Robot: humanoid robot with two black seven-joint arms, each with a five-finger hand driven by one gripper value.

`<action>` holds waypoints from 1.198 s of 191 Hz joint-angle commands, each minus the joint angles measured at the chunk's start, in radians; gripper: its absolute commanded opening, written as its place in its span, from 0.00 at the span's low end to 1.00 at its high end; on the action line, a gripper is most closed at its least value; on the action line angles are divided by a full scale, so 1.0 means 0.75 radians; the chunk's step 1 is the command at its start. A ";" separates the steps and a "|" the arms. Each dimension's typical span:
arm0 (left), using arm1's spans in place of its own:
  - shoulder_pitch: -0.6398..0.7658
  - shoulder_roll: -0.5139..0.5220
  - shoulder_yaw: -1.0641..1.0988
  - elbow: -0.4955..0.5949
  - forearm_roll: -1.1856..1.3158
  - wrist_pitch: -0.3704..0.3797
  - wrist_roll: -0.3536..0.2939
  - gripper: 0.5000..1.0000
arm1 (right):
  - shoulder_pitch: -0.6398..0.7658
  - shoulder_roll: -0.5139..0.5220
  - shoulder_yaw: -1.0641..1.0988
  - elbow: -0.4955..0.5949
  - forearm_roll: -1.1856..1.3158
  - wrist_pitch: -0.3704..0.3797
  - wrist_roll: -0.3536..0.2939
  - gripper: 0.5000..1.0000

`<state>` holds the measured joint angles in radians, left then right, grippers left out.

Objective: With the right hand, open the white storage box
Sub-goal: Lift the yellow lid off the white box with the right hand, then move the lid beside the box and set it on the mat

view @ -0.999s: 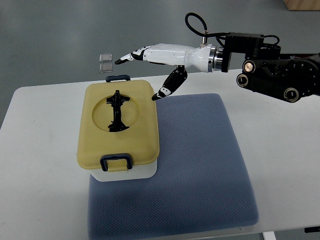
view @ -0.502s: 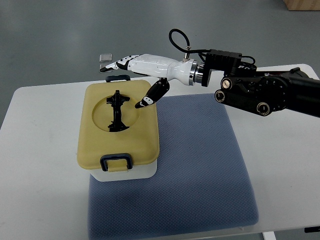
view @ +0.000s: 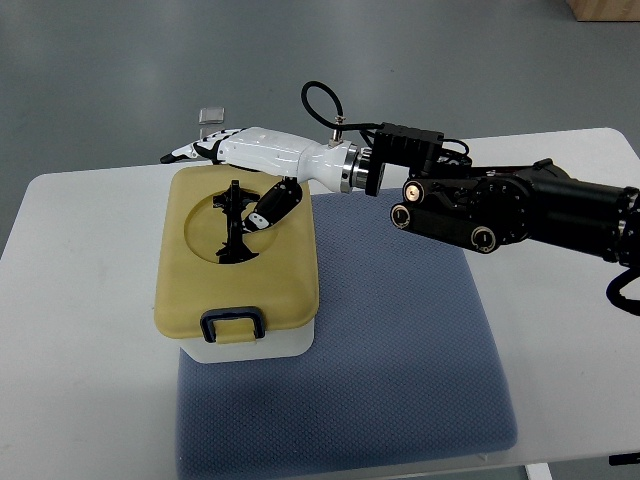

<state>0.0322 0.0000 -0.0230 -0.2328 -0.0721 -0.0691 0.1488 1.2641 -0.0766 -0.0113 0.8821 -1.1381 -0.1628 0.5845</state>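
The storage box (view: 236, 345) is white with a yellow lid (view: 285, 275) shut on it. It stands on the left part of a blue mat. The lid has a round recess with a black handle (view: 234, 222) in its middle and a dark blue latch (view: 232, 322) on the near edge. My right hand (view: 225, 175) reaches in from the right and hovers over the far part of the lid. Its fingers (view: 190, 152) are stretched out past the far edge and its thumb (view: 271, 204) hangs down beside the black handle. It holds nothing.
The blue mat (view: 400, 340) lies on a white table (view: 80, 300). The black right forearm (view: 500, 205) spans the far right of the table. A small clear object (view: 211, 114) lies on the grey floor beyond the table.
My right hand has moved left and nearer, from beyond the box's far right corner to over the lid. Its thumb now hangs beside the black handle.
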 commanded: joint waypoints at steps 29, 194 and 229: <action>0.000 0.000 0.000 0.002 0.000 0.000 0.000 1.00 | -0.006 0.035 0.001 -0.016 0.002 -0.055 -0.008 0.00; 0.002 0.000 0.000 0.004 0.000 0.000 0.000 1.00 | 0.131 -0.652 -0.003 0.425 0.006 -0.032 0.016 0.00; 0.002 0.000 0.000 0.002 0.000 0.000 0.000 1.00 | 0.076 -0.796 -0.009 0.434 -0.002 -0.024 0.035 0.00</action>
<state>0.0338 0.0000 -0.0231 -0.2311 -0.0721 -0.0691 0.1488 1.3435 -0.6154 -0.0156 1.2051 -1.1362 -0.1856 0.6078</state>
